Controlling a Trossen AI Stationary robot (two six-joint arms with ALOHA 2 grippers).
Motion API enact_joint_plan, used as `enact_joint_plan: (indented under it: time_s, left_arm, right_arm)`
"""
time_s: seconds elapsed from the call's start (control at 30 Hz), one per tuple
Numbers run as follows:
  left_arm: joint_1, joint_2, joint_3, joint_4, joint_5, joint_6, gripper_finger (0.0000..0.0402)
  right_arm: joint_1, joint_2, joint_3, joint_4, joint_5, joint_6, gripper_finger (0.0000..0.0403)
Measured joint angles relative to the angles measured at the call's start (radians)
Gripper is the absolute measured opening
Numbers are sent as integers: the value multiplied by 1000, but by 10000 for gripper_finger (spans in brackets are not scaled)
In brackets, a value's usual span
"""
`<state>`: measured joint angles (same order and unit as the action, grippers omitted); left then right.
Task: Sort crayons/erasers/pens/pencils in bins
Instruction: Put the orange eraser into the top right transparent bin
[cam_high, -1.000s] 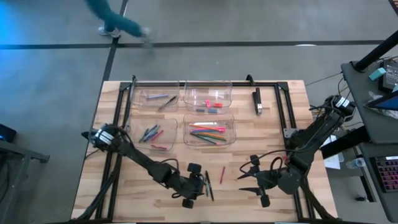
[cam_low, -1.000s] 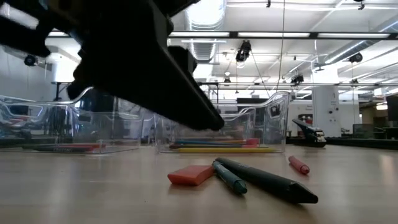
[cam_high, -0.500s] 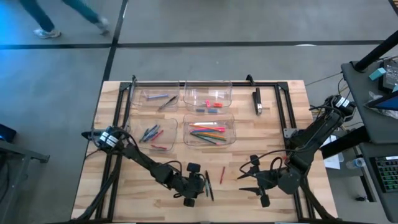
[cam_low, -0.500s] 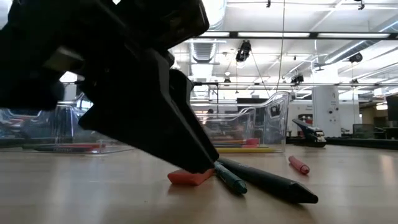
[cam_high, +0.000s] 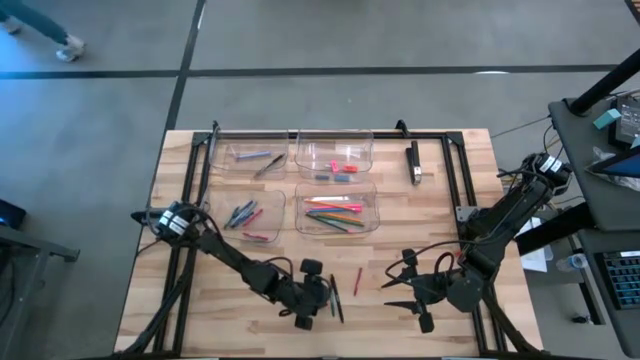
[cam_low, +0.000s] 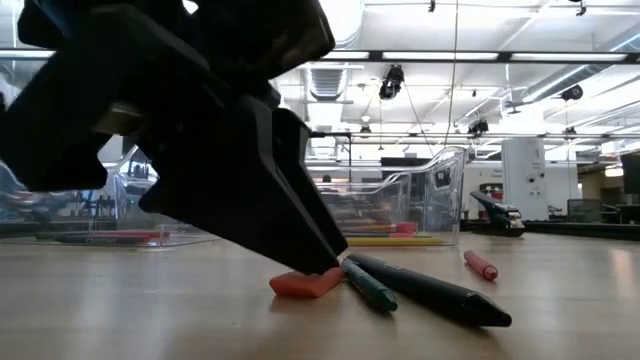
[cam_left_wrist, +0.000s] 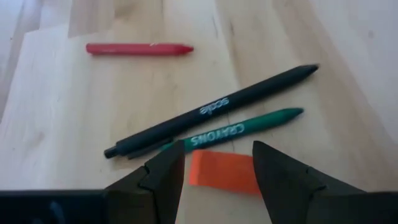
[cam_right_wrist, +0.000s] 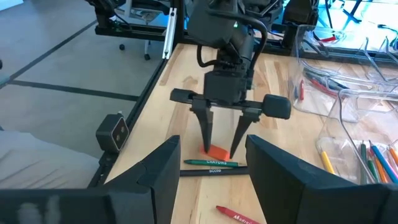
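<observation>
1. Your left gripper (cam_left_wrist: 217, 163) is low at the near edge of the table (cam_high: 180, 285), with its jaws partly open and one finger on each side of the orange eraser (cam_left_wrist: 225, 173). In the right wrist view the two fingers (cam_right_wrist: 207, 132) come down on both sides of this eraser (cam_right_wrist: 217, 152). You cannot tell if they already press it.
2. In the low view the eraser (cam_low: 306, 282) lies flat on the wood, and the tip of the dark finger (cam_low: 318, 252) touches its top edge.
3. Just beside the eraser lie a green crayon (cam_left_wrist: 249, 127) with the word "CRAYONS" on it and a black pen (cam_left_wrist: 214, 109). They are almost parallel and very close to each other.
4. A red crayon (cam_left_wrist: 139, 48) lies alone, a little apart from the pen, toward the right arm.
5. Your right gripper (cam_high: 400, 289) waits near the same edge, to the right of the crayon (cam_high: 356, 282). Its jaws are partly open and hold nothing.
6. The four clear bins stand in a two-by-two group at the middle and far part of the table. The near right bin (cam_high: 372, 218) holds many colored pencils (cam_high: 335, 211). The far right bin (cam_high: 366, 148) holds small erasers (cam_high: 345, 167). The far left bin (cam_high: 228, 150) and the near left bin (cam_high: 222, 203) each hold a few thin sticks.
</observation>
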<state>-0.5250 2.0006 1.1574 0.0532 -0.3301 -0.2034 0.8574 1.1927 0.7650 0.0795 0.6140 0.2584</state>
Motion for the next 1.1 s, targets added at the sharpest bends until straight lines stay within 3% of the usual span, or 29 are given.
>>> enact_joint_plan:
  time_s: [1.1]
  left_arm:
    - [-55, 56, 12, -35, 56, -150, 173]
  right_arm:
    - [0, 2, -29, 8, 17, 11, 171]
